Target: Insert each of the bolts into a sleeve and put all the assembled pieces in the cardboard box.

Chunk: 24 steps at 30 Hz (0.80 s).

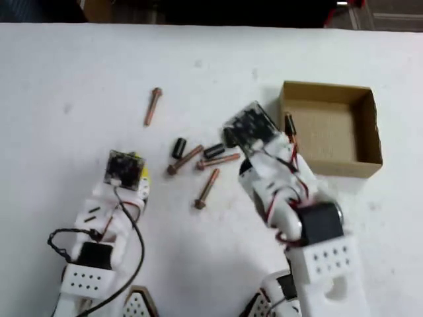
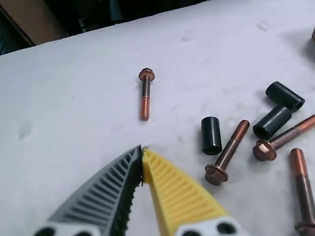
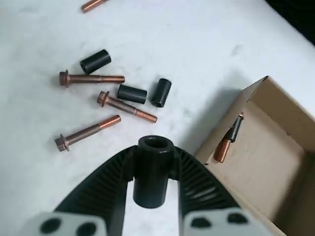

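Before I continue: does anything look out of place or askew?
Only mildly: one bolt lies alone on the table, well apart from the other loose bolts and sleeves. Nothing spilled or damaged.

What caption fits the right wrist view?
Right gripper clamps a black sleeve near the cardboard box holding one assembled piece.

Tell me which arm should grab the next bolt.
Left. The left gripper is shut and empty, with a lone bolt ahead of it; the right gripper is shut on a black sleeve.
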### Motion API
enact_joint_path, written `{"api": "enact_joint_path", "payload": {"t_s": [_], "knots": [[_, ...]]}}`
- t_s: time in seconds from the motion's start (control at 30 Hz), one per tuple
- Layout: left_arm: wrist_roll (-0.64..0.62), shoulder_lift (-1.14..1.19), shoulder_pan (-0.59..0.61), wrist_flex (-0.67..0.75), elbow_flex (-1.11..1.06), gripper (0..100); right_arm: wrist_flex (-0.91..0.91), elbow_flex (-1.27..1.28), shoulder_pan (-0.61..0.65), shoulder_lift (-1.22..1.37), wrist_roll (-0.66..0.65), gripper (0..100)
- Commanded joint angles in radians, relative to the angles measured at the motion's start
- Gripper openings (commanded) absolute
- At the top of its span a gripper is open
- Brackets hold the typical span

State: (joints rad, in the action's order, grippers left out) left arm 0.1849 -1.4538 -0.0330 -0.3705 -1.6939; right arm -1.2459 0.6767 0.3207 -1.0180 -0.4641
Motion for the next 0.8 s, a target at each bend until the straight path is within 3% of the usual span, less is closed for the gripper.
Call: {"api": "enact_joint_path", "payload": {"t_s": [0.0, 0.37, 0.47, 0.57, 0.77], "knots": [[0.075, -0.012, -0.045, 0.055, -0.003, 2, -0.007, 0.034, -0.021, -0.136, -0.008, 1.7], [0.084, -0.008, -0.053, 0.052, -0.005, 2, 0.237, 0.405, -0.021, -0.441, -0.008, 1.7], [0.084, -0.007, -0.053, 0.052, -0.005, 2, 0.252, 0.454, -0.027, -0.486, -0.003, 1.7], [0.084, -0.007, -0.054, 0.052, -0.005, 2, 0.252, 0.474, -0.065, -0.518, 0.086, 1.7], [0.086, -0.007, -0.137, 0.002, -0.002, 2, 0.262, 0.509, -0.108, -0.573, 0.133, 1.7]]}}
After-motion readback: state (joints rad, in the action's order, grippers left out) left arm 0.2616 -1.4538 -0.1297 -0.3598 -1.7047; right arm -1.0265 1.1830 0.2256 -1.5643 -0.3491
